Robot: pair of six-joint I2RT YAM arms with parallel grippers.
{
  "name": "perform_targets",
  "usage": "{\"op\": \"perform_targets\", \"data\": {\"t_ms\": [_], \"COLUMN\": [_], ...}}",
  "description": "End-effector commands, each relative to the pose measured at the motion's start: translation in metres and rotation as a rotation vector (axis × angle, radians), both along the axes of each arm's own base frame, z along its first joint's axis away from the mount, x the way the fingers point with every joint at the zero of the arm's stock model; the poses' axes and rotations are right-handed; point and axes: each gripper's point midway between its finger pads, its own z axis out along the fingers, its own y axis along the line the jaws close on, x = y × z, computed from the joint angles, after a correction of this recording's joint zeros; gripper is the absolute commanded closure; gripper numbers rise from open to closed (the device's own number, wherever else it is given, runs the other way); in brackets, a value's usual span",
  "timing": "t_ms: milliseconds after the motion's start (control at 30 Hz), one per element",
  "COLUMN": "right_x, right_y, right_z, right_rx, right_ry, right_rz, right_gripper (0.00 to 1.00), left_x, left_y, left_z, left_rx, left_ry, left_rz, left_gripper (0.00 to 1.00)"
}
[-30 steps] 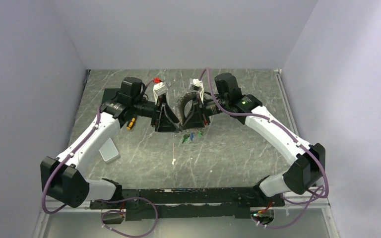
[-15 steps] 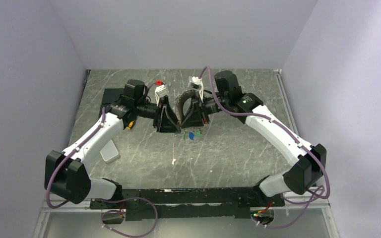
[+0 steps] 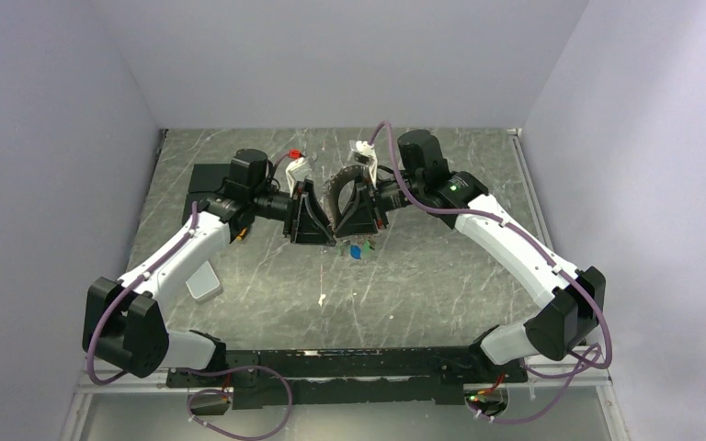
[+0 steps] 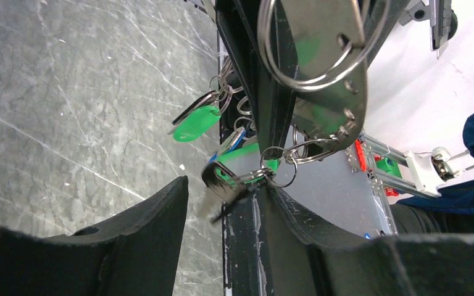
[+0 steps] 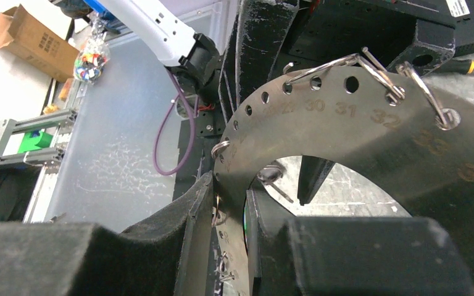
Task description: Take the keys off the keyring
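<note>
Two grippers meet over the middle of the table (image 3: 423, 276). The right gripper (image 5: 229, 197) is clamped on the keyring (image 5: 370, 129), a flat grey metal hoop held upright between the arms. It is punched with small holes and stamped 30, 31, 32, then a fainter 33. Wire split rings (image 5: 429, 95) hang through some of the holes. The keys (image 4: 196, 123), green- and blue-headed, dangle from the hoop's lower edge. The left gripper (image 4: 222, 191) is closing, its jaws still apart around a dark, blurred one, not pinching it.
</note>
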Motion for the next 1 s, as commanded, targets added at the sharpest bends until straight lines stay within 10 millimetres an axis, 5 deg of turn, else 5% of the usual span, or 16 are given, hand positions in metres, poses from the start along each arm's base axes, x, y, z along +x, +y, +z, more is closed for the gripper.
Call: {"op": "perform_targets", "data": {"t_ms": [0, 200, 733, 967], "right_x": [-0.007, -0.006, 0.002, 0.014], "right_y": [0.002, 0.002, -0.004, -0.013], "right_z": [0.035, 0.036, 0.033, 0.015], "right_rx": [0.083, 0.085, 0.079, 0.058], "right_ry": [-0.081, -0.079, -0.085, -0.056], "right_rz": [0.042, 0.046, 0.015, -0.028], "right_gripper": [1.0, 1.0, 1.0, 1.0], "left_x": [-0.008, -0.008, -0.025, -0.027], "left_y": [-0.002, -0.004, 0.004, 0.012], "left_z": [0.014, 0.015, 0.015, 0.02], "left_rx": [-0.054, -0.062, -0.053, -0.013], "left_ry": [-0.031, -0.024, -0.014, -0.036], "left_rz": [-0.051, -0.059, -0.095, -0.059], "left_gripper": [0.47, 0.48, 1.0, 1.0]}}
